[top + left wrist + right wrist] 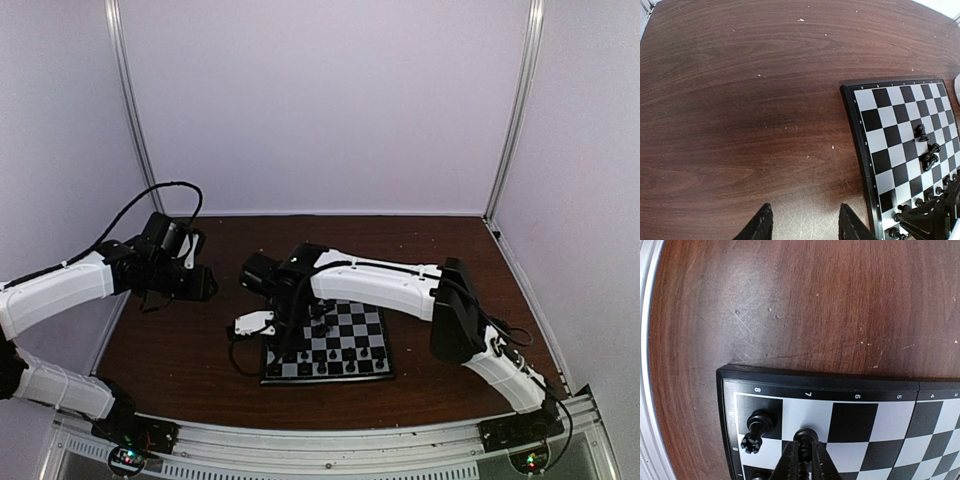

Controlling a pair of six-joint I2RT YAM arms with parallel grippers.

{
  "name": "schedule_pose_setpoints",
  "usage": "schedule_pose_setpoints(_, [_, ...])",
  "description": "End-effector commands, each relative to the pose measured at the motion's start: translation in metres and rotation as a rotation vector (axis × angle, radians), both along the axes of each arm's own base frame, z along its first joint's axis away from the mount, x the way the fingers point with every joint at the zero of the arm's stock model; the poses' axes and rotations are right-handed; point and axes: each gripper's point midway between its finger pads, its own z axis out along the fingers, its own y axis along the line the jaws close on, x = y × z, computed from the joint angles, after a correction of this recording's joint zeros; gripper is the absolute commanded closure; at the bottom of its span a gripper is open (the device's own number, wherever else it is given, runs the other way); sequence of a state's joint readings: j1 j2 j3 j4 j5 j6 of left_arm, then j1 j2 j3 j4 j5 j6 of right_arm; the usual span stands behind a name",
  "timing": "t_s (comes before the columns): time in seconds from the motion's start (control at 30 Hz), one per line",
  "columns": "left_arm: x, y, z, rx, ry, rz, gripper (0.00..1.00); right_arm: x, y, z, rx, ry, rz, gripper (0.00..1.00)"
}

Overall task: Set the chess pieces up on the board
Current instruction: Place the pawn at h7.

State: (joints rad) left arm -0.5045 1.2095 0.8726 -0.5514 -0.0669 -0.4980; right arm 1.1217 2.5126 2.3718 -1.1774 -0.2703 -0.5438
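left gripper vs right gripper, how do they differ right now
The left gripper is open and empty; the right gripper is pinched on a chess piece. The left hangs over bare table beside the board; the right is over the board's edge squares. Both have dark fingers.

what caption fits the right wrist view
Right gripper pinching a black chess piece on the board near its corner

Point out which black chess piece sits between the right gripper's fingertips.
The piece in the file marked 7, pinched by the right gripper; the corner piece in the file marked 8 stands free.
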Motion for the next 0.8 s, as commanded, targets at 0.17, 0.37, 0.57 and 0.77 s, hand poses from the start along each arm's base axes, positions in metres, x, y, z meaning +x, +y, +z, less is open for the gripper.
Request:
schedule_pose_setpoints(0.17, [0.004, -0.002, 0.003, -0.029, -0.020, 0.002, 0.54, 0.000, 0.007, -0.013, -0.013, -0.003, 0.003, 0.90])
schedule_pose_setpoints(0.37, [0.004, -0.003, 0.001, -0.030, -0.014, 0.003, 0.54, -0.003, 0.009, -0.017, -0.014, 0.008, 0.008, 0.89])
schedule_pose_setpoints(0.57, [0.004, -0.003, -0.002, -0.031, -0.010, 0.004, 0.54, -0.007, 0.010, -0.018, -0.016, 0.012, 0.016, 0.89])
schedule_pose_setpoints(0.77, [0.005, -0.004, -0.002, -0.035, -0.007, 0.001, 0.54, -0.008, 0.007, -0.018, -0.026, 0.014, 0.016, 0.89])
